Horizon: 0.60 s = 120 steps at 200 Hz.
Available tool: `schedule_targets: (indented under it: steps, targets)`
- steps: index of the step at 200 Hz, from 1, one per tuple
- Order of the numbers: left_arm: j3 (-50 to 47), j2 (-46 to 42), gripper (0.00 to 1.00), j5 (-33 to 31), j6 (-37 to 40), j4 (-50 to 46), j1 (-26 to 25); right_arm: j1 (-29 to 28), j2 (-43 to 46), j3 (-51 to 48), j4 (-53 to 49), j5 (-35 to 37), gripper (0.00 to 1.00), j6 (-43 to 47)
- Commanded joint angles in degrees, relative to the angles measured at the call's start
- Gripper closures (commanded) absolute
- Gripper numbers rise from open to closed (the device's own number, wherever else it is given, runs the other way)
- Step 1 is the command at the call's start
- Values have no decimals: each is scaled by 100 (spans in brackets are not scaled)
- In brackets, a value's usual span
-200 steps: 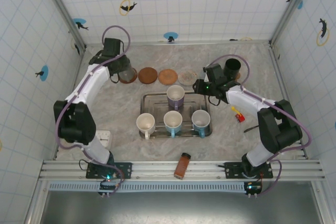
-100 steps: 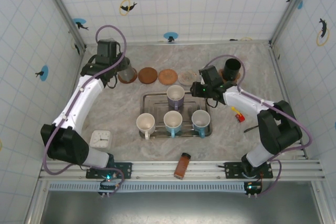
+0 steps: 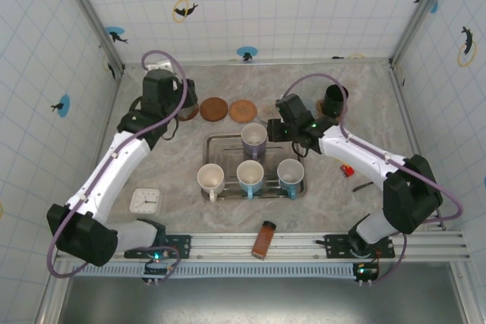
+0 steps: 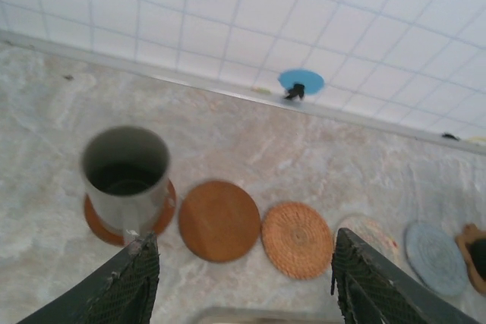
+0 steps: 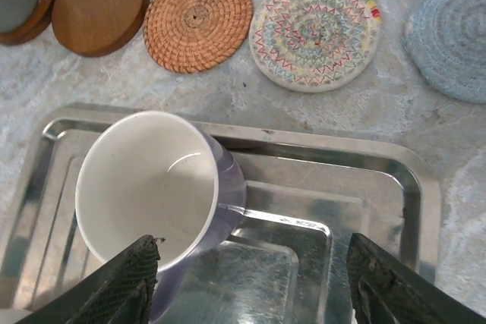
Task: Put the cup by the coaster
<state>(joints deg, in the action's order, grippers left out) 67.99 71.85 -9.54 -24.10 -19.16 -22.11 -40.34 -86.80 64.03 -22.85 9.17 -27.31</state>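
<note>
one purple cup (image 5: 144,187) in tray (image 5: 422,187) under open right fingers (image 5: 121,280); left fingers (image 4: 125,287) open.

Twin white-shelled robot arms with chunky black joints: left arm (image 3: 114,165), right arm (image 3: 357,149).
Each one carries a thin lilac hose (image 3: 158,56) looped above its wrist and running down its length. The black base plates (image 3: 156,248) bolted at the bench edge show small green lights. The left tool (image 4: 243,239) and right tool (image 5: 252,242) have dark fingers (image 5: 133,278) with a cross-hatched texture.
</note>
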Motion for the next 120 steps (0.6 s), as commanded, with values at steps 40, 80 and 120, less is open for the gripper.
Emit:
schedule_targets:
  steps: [40,80,120]
  targets:
    - [-511,-212,38,-244,20,550,-878,-629,-124,597,-667,648,24,18]
    - [-822,-277,37,-149,57,846,-887,-801,-344,680,-721,608,21,-89]
    - [-922,-260,37,-174,131,914,-892,-857,-473,563,-465,259,23,-275]
